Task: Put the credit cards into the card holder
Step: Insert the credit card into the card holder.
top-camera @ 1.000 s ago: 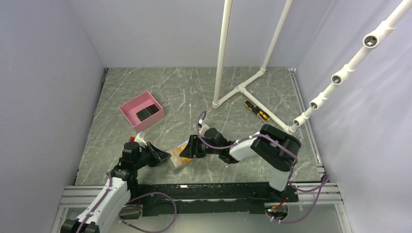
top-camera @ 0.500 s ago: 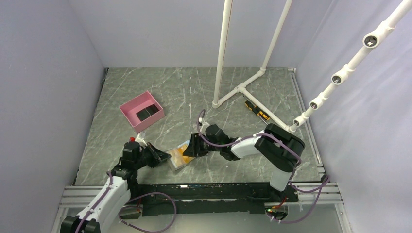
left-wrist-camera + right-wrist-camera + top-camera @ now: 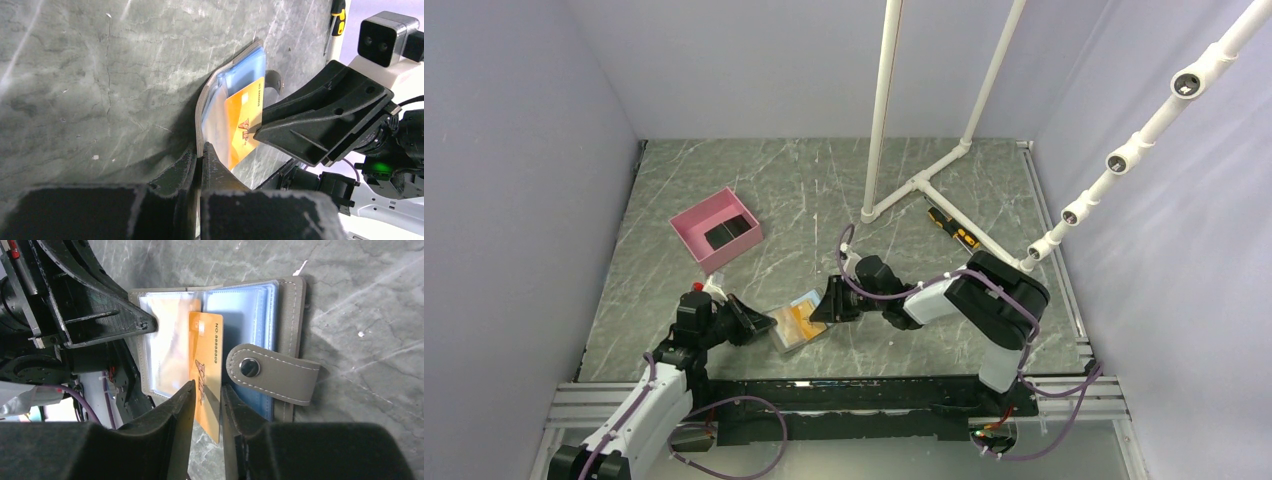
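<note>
Card holder (image 3: 792, 327) lies open on table (image 3: 824, 190), near front edge, between your two arms. Your left gripper (image 3: 201, 150) is pinched tight on edge of its grey cover. Orange card (image 3: 205, 365) sits partway in clear pocket, near end sticking out. Your right gripper (image 3: 207, 386) is narrow, fingers closing on card. Snap strap (image 3: 272, 372) flops across blue side, just beside card. Black card (image 3: 729, 232) lies in pink box (image 3: 694, 222), well apart, back left.
</note>
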Tool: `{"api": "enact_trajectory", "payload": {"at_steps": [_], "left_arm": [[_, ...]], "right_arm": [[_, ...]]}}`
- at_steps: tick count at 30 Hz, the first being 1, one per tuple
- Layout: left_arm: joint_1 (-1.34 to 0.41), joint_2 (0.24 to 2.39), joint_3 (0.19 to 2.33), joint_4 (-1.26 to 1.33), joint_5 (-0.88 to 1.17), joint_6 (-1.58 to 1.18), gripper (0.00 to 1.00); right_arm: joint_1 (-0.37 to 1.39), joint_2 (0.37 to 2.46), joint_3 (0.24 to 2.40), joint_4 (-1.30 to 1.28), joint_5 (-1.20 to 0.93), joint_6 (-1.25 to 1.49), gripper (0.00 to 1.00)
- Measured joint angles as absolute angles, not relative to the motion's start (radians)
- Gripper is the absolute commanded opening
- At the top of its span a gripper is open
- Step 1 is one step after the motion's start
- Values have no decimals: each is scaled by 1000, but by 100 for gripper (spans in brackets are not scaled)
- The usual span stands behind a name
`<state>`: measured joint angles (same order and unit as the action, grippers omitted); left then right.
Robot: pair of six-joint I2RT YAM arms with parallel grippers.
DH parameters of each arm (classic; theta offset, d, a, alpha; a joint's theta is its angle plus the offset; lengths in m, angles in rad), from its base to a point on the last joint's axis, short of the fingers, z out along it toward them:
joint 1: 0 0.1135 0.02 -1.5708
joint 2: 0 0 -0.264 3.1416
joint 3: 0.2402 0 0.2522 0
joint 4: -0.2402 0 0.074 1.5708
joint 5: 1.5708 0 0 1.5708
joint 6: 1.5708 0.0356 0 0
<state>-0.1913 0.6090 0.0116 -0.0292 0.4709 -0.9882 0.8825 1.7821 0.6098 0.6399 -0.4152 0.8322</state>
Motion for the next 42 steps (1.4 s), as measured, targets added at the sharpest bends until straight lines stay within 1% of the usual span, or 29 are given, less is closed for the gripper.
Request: {"api": "enact_trajectory", "payload": {"at_steps": [2,5,7,8,9,12,13,15,23,28,42], "left_arm": [[-191,609,12,-28,473,-987,0],[-191,613,12,-28,473,-985,0],[-191,613,12,-29,473,-982,0],[-191,613,12,-31,473,-981,0],[-191,612,12,-34,473,-979,2],[-191,612,16,-44,471,-969,17],[-191,612,20,-51,470,-964,20],[-191,611,28,-72,468,-958,21],[-191,601,30,-80,466,-955,6],[-191,600,30,-76,466,-956,0],[-191,631,16,-32,466,-966,0]], "right_arm": [[876,1789,606,652,-426,839,19],[868,1802,602,667,-434,848,8],[863,1808,598,677,-442,857,4],[860,1811,597,686,-449,862,0],[859,1813,595,695,-456,868,0],[855,1820,594,721,-472,883,0],[854,1825,594,734,-478,890,0],[852,1839,594,754,-482,902,0],[842,1918,595,856,-516,982,0],[838,1948,595,908,-530,1018,0],[849,1988,593,993,-543,1059,0]]}}
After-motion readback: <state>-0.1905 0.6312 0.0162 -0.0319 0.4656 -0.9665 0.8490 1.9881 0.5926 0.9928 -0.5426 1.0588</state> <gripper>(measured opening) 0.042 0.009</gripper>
